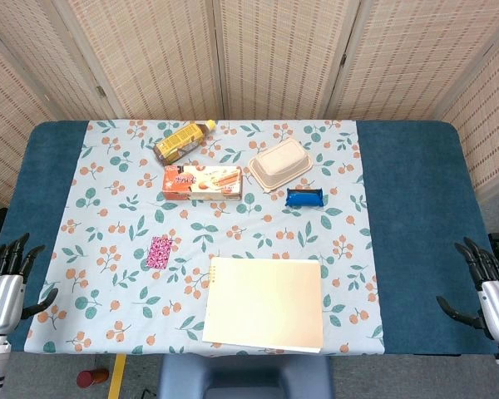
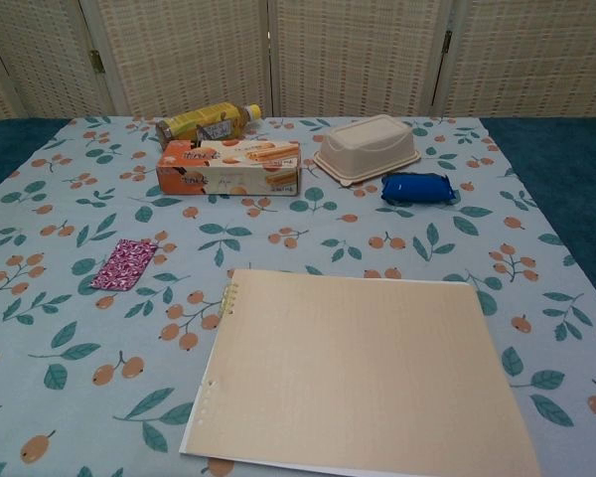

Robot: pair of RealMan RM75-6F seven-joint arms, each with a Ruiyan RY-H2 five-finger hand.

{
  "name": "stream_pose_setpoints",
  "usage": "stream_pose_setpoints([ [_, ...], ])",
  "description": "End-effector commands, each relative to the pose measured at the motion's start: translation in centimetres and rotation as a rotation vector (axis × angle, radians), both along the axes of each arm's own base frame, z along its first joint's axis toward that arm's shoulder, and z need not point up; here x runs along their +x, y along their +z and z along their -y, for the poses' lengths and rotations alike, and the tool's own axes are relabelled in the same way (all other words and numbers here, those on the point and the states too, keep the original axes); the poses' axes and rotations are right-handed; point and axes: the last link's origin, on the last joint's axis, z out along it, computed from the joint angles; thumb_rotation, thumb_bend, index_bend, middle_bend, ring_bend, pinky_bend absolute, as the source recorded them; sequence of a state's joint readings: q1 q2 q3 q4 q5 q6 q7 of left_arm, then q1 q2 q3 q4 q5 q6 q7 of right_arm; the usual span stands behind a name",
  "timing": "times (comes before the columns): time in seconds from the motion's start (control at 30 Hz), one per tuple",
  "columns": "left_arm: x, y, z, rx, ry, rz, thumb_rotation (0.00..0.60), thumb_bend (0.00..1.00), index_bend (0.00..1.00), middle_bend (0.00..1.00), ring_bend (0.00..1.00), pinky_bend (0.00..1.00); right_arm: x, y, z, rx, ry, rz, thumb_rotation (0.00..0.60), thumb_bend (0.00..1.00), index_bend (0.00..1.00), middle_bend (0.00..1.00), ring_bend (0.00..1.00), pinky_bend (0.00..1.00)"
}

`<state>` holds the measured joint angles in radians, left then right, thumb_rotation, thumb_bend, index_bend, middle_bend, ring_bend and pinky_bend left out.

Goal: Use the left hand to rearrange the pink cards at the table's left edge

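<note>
The pink cards [image 1: 160, 251] are left flat on the desk [image 1: 416, 191], ungrasped. The left robot hand [image 1: 7, 287] is kept released at the edge, seemingly staged for reaching; the right robot hand [image 1: 491, 291] is likewise empty.

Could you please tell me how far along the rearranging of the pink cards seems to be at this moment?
Nothing looks done yet. The small pink patterned stack of cards lies flat on the floral tablecloth, untouched, left of the beige spiral-bound notepad. Nothing is in hand: the left hand hovers open at the table's left edge, the right hand open at the right. Reaching, gripping and rearranging all remain.
</note>
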<state>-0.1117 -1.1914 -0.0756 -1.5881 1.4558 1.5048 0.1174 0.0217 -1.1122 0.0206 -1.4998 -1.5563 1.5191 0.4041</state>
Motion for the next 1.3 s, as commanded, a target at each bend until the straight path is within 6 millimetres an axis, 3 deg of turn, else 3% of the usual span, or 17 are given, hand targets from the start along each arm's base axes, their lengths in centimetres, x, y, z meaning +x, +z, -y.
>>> stream_pose_setpoints([
  [0.03,-0.1,0.0,0.0,-0.001,0.007,0.000,0.600,0.29,0.19,0.01,0.00,0.00,0.0,-0.1,0.0,0.002,-0.001,0.000,0.600,0.28,0.04,0.00,0.00,0.00],
  [0.4,0.0,-0.1,0.1,-0.014,0.009,-0.001,0.600,0.30,0.19,0.01,0.00,0.00,-0.1,-0.2,0.1,0.005,0.003,0.006,0.600,0.28,0.04,0.00,0.00,0.00],
  [0.77,1.1,-0.5,-1.2,-0.060,-0.058,-0.012,0.600,0.30,0.20,0.01,0.00,0.00,-0.2,0.0,0.1,0.000,0.002,0.005,0.600,0.28,0.04,0.00,0.00,0.00],
  [1.3,5.5,-3.5,-7.3,-0.268,-0.244,0.003,0.600,0.29,0.22,0.01,0.00,0.00,0.1,0.8,0.2,-0.022,0.010,-0.003,0.600,0.28,0.04,0.00,0.00,0.00],
])
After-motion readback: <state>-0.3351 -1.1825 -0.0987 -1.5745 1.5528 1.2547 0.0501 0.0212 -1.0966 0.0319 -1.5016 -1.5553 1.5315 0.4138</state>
